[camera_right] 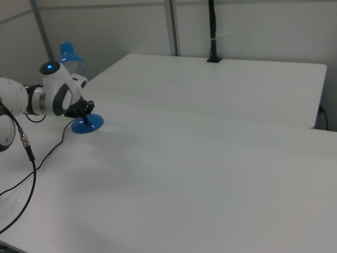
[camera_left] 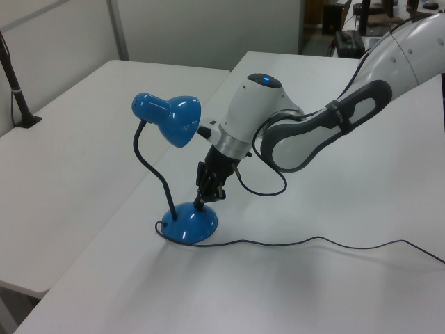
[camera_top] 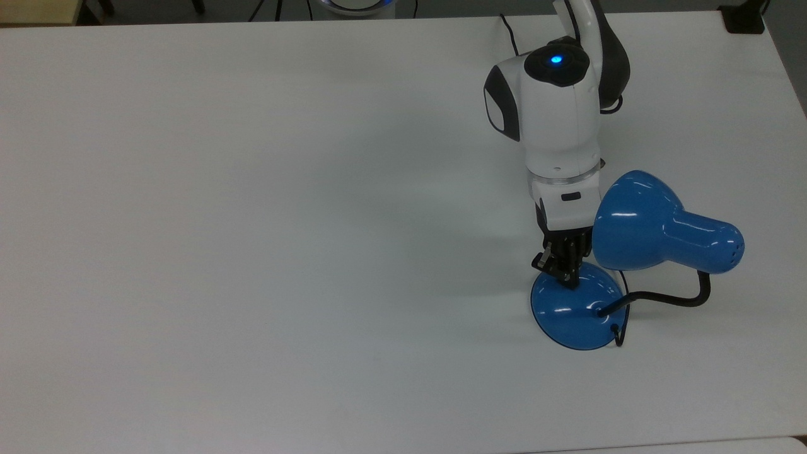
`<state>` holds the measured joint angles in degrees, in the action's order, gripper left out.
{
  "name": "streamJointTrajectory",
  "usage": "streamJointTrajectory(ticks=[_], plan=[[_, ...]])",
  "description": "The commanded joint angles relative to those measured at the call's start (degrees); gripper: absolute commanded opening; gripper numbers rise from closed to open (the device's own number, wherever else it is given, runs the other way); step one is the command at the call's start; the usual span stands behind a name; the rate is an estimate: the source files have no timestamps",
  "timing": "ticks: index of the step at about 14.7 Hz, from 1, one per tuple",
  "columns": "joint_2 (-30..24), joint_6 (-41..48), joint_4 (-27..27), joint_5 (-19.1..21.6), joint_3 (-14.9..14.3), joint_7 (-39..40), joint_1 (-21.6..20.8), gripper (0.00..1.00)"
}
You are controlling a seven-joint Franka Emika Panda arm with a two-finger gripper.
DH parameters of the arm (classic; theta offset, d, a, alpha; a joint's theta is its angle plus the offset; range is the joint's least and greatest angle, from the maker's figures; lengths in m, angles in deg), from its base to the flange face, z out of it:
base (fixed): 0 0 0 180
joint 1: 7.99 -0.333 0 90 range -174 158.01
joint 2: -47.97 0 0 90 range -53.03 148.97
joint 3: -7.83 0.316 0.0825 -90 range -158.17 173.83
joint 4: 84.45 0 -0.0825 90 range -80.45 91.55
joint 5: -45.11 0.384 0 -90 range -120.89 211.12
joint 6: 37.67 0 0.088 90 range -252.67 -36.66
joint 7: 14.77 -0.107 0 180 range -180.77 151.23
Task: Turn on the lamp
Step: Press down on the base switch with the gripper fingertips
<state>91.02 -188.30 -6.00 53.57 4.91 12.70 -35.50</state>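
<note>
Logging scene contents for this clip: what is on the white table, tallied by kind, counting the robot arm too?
Lamp: 1 (blue, with its round base)
Loose black cable lying on the table: 1
Robot arm with claw, tip down on the lamp base: 1
Total: 3
</note>
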Motion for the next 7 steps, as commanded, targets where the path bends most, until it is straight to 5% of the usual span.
streamJointTrajectory(ticks=[1, 7], plan=[[0.6, -0.7, -0.8, 0.4, -1.1, -1.1, -1.1, 0.04], [2.5, -0.8, -1.1, 0.2, -1.1, -0.9, -1.5, 0.04]])
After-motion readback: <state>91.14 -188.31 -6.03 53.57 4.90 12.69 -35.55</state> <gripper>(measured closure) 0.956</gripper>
